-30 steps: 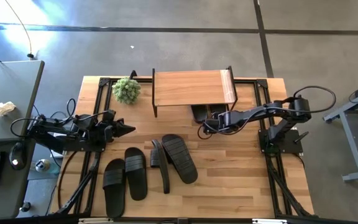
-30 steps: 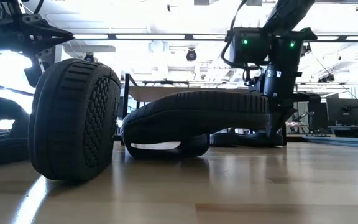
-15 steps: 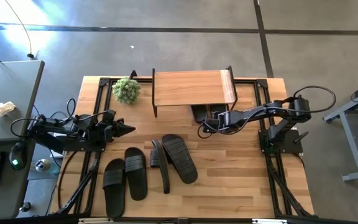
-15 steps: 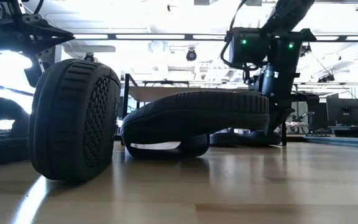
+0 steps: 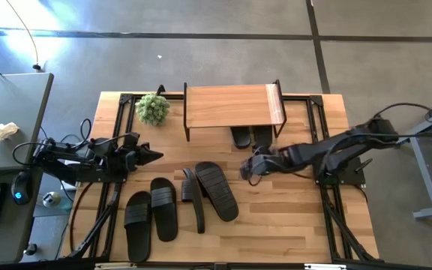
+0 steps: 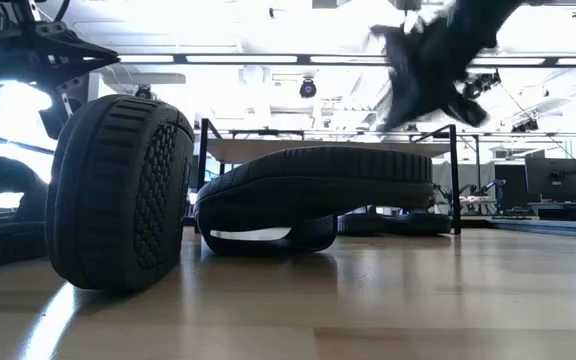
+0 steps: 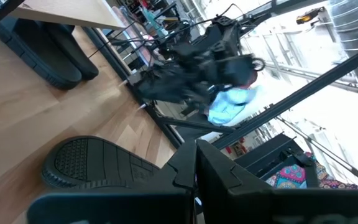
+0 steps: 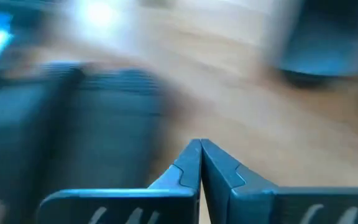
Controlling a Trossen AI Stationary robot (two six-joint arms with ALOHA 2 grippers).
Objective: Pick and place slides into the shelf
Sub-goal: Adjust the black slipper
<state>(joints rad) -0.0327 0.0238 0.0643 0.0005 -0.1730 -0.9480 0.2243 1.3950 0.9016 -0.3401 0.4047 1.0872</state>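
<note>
The shelf [image 5: 231, 105] stands at the table's far edge, and two black slides [image 5: 241, 136] [image 5: 261, 136] lie side by side under its plank. Several more slides lie mid-table: two flat ones [image 5: 138, 223] [image 5: 163, 208], one standing on its edge [image 5: 194, 198] and one flat beside it [image 5: 216, 190]. My right gripper [image 5: 247, 169] hovers shut in front of the shelf, clear of the slides; its fingers also meet in the right wrist view [image 8: 201, 144]. My left gripper [image 5: 154, 156] waits shut at the table's left, above the wood [image 7: 196, 147].
A small green potted plant [image 5: 153, 109] stands left of the shelf. Black frame rails run along the table's left and right edges [image 5: 322, 127]. Bare wood lies on the table's right half [image 5: 291, 217]. A desk with a keyboard sits beyond the left edge.
My right gripper has drawn back from the shelf toward the table's near edge, rising and tipping fast enough to blur. The second slide under the shelf, covered by the gripper before, now shows lying beside the first. The left arm has kept still.
</note>
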